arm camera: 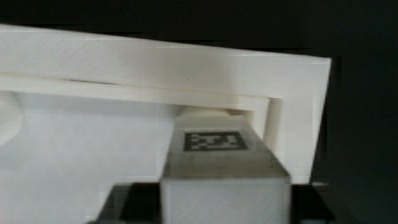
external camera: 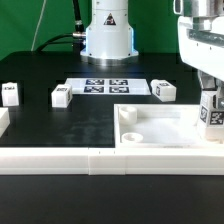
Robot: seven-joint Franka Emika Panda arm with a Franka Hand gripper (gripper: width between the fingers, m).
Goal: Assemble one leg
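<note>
A leg (external camera: 62,96) lies at the exterior view's left of the marker board (external camera: 105,87), the panel (external camera: 165,126) in front

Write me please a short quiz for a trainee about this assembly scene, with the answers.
1. How many loose legs lie on the black table, apart from the gripper?
2. True or false: the gripper carries nothing.
3. The held leg is: A) over the marker board; B) near a corner of the white panel, at the exterior view's right; C) beside the robot base.
Key: 1. four; 2. false, it grips a leg; 3. B.
</note>
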